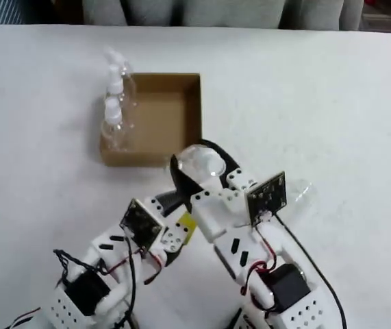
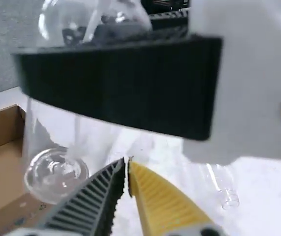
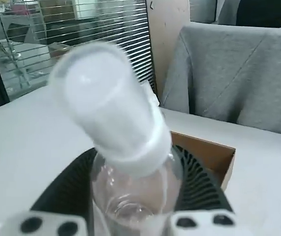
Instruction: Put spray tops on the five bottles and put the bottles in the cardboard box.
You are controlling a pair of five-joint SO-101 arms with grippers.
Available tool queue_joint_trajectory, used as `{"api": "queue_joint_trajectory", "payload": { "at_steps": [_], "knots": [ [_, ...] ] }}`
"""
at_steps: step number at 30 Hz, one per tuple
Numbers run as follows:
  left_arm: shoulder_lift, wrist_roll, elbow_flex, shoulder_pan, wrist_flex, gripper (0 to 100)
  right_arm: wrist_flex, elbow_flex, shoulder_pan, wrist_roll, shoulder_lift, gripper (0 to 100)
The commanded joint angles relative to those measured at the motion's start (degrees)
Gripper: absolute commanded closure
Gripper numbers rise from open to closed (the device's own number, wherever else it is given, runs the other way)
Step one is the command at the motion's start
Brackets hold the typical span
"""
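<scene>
My right gripper [image 1: 202, 166] is shut on a clear bottle [image 1: 205, 157] just off the near right corner of the cardboard box [image 1: 174, 116]. In the right wrist view its black jaws [image 3: 130, 169] clasp the bottle [image 3: 130, 196], and a white spray top [image 3: 110, 105] sits tilted on the neck. My left gripper [image 1: 181, 218] is just below it, its grey and yellow fingers [image 2: 150, 196] shut together with nothing between them. They point up at the held bottle [image 2: 56, 172]. Three capped bottles [image 1: 116, 103] stand at the box's left wall.
Another clear bottle [image 1: 298, 194] lies on the white table to the right of the arms, also seen as a bottle [image 2: 224, 191] in the left wrist view. The box's brown wall [image 3: 209, 150] is just behind the held bottle. Chairs stand beyond the far edge.
</scene>
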Motion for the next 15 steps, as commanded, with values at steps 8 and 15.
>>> {"api": "queue_joint_trajectory", "payload": {
  "at_steps": [8,15],
  "knots": [
    [-0.6,-0.8,-6.5,-21.9,14.5,98,-12.4,-2.8,7.3,-0.5,6.4,98.4],
    [-0.6,-0.8,0.2,-44.9,9.8,98,-25.5,-8.7,11.0,-0.5,28.8,98.4]
  ]
}}
